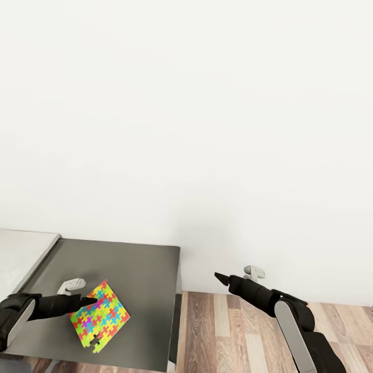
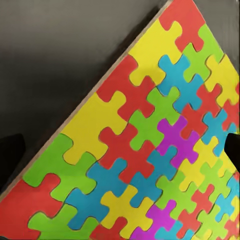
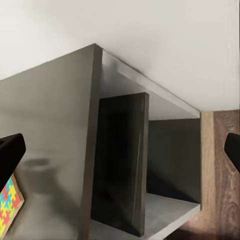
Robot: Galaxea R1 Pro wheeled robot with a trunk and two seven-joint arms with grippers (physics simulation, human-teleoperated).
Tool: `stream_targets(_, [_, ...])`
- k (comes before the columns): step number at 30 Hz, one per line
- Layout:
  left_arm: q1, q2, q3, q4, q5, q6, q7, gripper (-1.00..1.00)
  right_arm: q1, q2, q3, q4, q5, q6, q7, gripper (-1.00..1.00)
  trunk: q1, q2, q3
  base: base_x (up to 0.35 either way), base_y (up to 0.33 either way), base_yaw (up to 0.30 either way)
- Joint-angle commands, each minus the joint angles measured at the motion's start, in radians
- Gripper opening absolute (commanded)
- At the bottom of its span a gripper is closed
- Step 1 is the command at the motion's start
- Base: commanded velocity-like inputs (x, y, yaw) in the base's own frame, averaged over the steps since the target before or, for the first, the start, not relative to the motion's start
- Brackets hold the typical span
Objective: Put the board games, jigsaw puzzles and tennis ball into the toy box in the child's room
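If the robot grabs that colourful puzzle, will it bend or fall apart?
The flat multicoloured jigsaw puzzle seems to sit on a thin tan backing board, so it probably stays stiff. One piece is already missing near its edge, so others might pop loose if tilted. Lying flat on the dark grey table, it looks hard to pinch.

Probably a home: grey table [image 1: 134, 259], jigsaw puzzle [image 1: 101, 321], wood floor [image 1: 228, 331].

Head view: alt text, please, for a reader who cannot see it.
A colourful jigsaw puzzle lies on a dark grey table against a white wall, with the left gripper at its edge. The right gripper hangs over wooden floor beside the table.
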Motion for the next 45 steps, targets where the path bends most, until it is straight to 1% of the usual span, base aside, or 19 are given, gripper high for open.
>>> stream_targets(1, [0.001,-0.07,0.001,-0.001,0.01,0.011,-0.002,1.0,-0.001,0.0,0.0,-0.001,0.004,0.004,0.004,1.0,0.001,-0.001,-0.001,0.0,-0.063,-0.069])
stream_targets(35, [0.001,-0.07,0.001,-0.001,0.01,0.011,-0.005,1.0,-0.001,0.0,0.0,-0.001,0.004,0.004,0.004,1.0,0.001,-0.001,0.002,-0.009,-0.013,-0.004])
stream_targets(45, [0.001,-0.07,0.001,-0.001,0.01,0.011,-0.005,1.0,-0.001,0.0,0.001,-0.001,0.004,0.004,0.004,1.0,0.001,-0.001,0.002,-0.104,-0.159,0.0])
